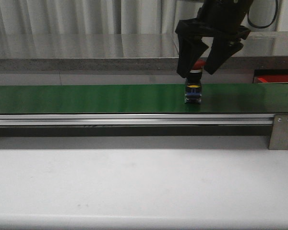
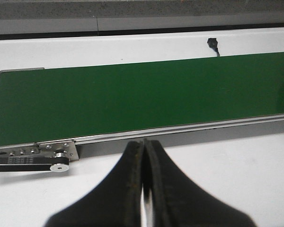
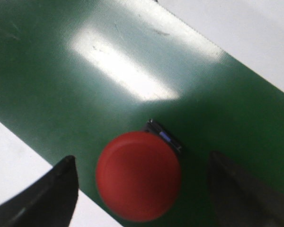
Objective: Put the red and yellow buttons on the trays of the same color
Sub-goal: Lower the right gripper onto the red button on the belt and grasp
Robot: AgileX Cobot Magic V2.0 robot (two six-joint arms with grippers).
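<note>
While your left gripper [image 2: 144, 189] rests clenched near the conveyor's left end, your right gripper [image 1: 205, 56] hangs spread over the round red push button [image 1: 195, 81], upright on the green conveyor belt [image 1: 86, 98] between the fingers.

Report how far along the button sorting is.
One button looks sorted already: a red button sits at the red tray. In hand: the right claw hangs open around the red button, which stands on the green belt. The left claw is shut and idle. Grasping and placing remain.
</note>
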